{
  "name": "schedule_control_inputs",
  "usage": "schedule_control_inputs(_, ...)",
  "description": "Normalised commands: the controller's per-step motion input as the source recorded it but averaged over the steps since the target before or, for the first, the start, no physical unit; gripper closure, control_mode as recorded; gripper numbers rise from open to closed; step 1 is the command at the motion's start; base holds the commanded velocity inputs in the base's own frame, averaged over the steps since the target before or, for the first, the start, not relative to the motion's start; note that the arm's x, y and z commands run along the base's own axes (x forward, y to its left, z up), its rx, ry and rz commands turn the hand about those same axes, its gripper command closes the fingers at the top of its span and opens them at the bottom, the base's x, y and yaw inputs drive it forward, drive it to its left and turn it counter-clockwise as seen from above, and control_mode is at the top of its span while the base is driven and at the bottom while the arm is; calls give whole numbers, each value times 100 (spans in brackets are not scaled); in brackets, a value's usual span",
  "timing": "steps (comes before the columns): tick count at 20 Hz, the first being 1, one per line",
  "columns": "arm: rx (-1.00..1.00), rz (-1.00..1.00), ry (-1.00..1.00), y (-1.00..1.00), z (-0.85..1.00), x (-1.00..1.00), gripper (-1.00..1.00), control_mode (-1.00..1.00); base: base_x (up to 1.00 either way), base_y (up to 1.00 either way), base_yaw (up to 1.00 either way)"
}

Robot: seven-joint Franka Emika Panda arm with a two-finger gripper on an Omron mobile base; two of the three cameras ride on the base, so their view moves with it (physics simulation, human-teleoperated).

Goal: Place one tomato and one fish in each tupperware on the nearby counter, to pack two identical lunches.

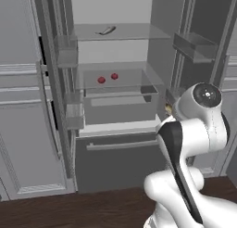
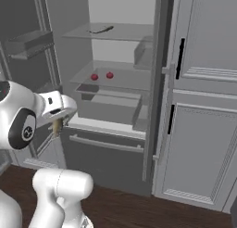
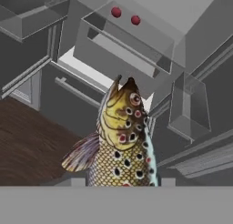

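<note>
Speckled golden fish (image 3: 122, 141) sits clamped in the gripper (image 3: 119, 184), clear of the open fridge; two tomatoes (image 1: 107, 78) lie mid-shelf, another fish (image 1: 106, 31) on the shelf above. Best carried level, gently, toward the counter's tupperware.

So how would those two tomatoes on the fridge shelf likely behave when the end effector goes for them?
The tomatoes look like small smooth balls, so a nudge would probably send them rolling. They sit on a flat glass shelf with no visible lip, so one might roll off. Being small, they likely need a centred pinch or they may squirt out.
</note>
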Motion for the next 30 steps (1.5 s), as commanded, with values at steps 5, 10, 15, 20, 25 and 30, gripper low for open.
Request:
schedule_control_inputs(5,0,0,0,0,0,0,100,100,-59,0,14)
schedule_control_inputs(10,0,0,0,0,0,0,100,100,-32,23,54)
schedule_control_inputs(15,0,0,0,0,0,0,100,100,10,48,76)
schedule_control_inputs(20,0,0,0,0,0,0,100,100,57,81,52)
schedule_control_inputs(25,0,0,0,0,0,0,100,100,100,79,33)
schedule_control_inputs(30,0,0,0,0,0,0,100,100,100,30,23)
